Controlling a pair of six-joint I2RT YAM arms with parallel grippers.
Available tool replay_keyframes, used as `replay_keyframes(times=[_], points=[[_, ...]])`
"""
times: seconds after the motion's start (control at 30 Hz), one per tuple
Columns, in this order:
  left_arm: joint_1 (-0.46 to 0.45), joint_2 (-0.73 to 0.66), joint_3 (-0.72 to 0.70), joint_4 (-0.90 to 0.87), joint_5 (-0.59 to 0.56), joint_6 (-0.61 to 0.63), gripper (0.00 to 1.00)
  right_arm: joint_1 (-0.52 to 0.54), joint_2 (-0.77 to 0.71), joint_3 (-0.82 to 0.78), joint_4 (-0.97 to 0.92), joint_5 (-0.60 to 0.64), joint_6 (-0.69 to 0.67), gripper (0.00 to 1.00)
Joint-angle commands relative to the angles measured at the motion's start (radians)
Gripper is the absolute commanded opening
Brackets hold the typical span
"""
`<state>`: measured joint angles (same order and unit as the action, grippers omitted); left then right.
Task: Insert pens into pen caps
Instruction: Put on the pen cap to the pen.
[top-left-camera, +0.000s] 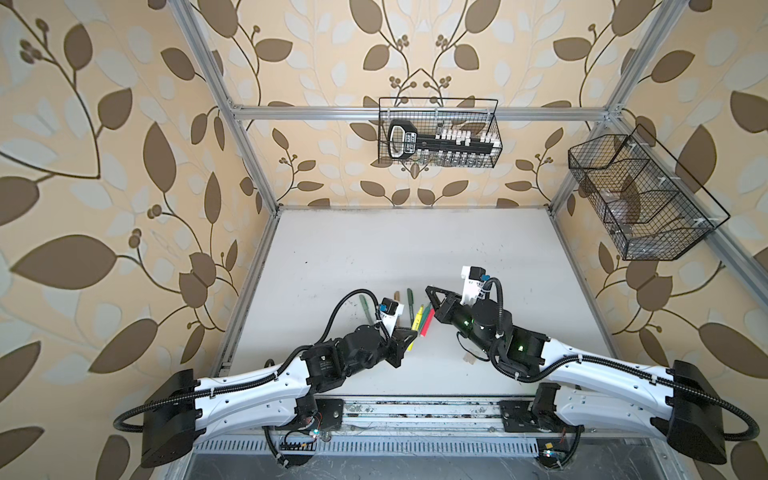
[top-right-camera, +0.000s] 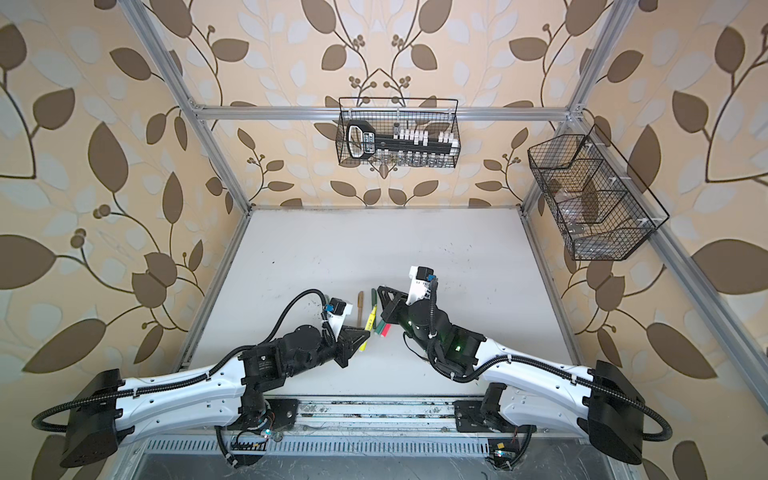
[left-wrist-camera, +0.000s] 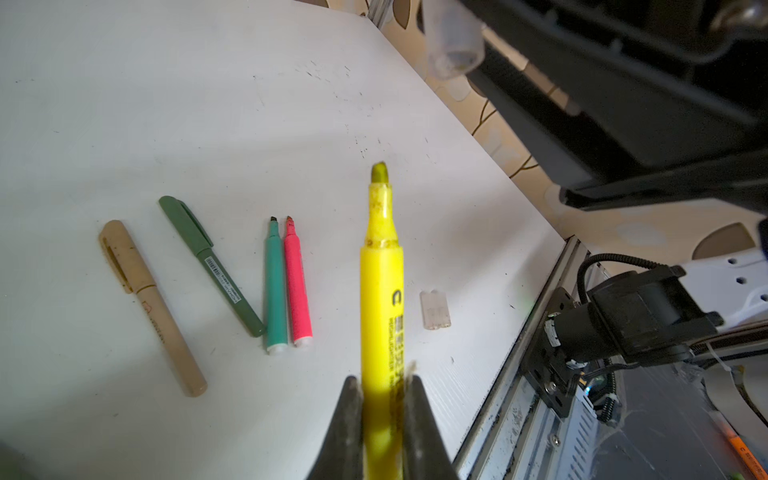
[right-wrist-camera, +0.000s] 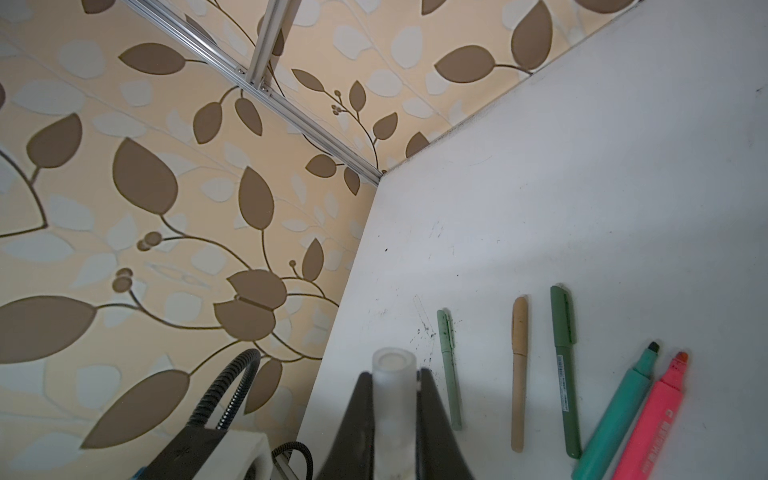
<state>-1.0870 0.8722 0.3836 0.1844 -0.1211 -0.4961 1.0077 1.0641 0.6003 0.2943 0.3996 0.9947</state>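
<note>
The bare-tipped yellow plastic highlighter (left-wrist-camera: 380, 291) is clamped at its rear by the left gripper (left-wrist-camera: 382, 399), a short clear plastic cap (right-wrist-camera: 393, 374) by the right gripper (right-wrist-camera: 392, 399), both raised, seemingly for mating.

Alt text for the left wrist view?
The left end effector is shut on the yellow marker, bare tip out over the white table. On it: capped tan pen and dark green pen, uncapped green marker and pink marker, two clear caps.
</note>
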Motion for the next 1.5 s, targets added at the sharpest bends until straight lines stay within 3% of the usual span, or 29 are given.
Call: replay_keyframes(times=[0.0,0.7,1.47], points=[[-0.007,-0.01,0.05,0.013,-0.042,0.018,0.0,0.004,0.025,-0.022,0.019,-0.013,0.016,0.0],[-0.008,-0.011,0.055,0.006,-0.045,0.029,0.0,-0.016,0.106,0.006,0.032,-0.057,0.021,0.0],[-0.007,-0.052,0.071,-0.005,-0.146,0.022,0.0,0.06,0.125,-0.006,0.051,-0.048,0.045,0.0]])
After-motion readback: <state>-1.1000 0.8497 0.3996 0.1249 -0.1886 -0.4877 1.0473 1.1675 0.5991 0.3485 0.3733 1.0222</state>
